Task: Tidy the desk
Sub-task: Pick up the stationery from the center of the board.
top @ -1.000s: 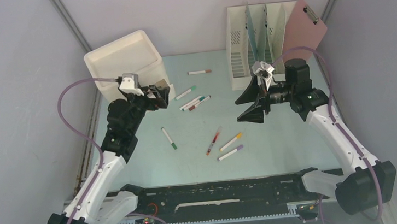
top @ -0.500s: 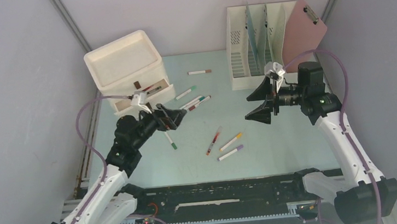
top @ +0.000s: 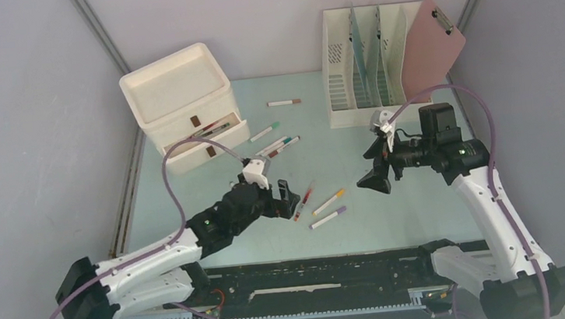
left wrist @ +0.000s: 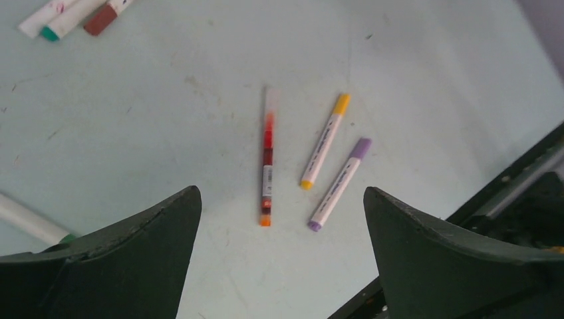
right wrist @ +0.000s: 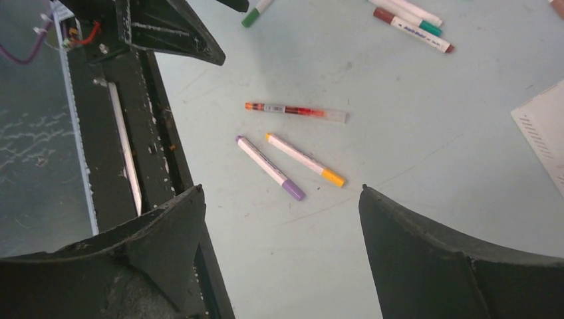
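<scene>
You have the left pincer released, hovering over the red pen, and the right pincer released in front of the file rack, the mint tabletop spread beneath both.

L arm stretched low over desk centre, L gripper jaws spread, empty. R arm raised over desk's right part, R gripper jaws spread, empty.

desk: smooth matt, scuffed | red pen: clear glossy plastic
</scene>
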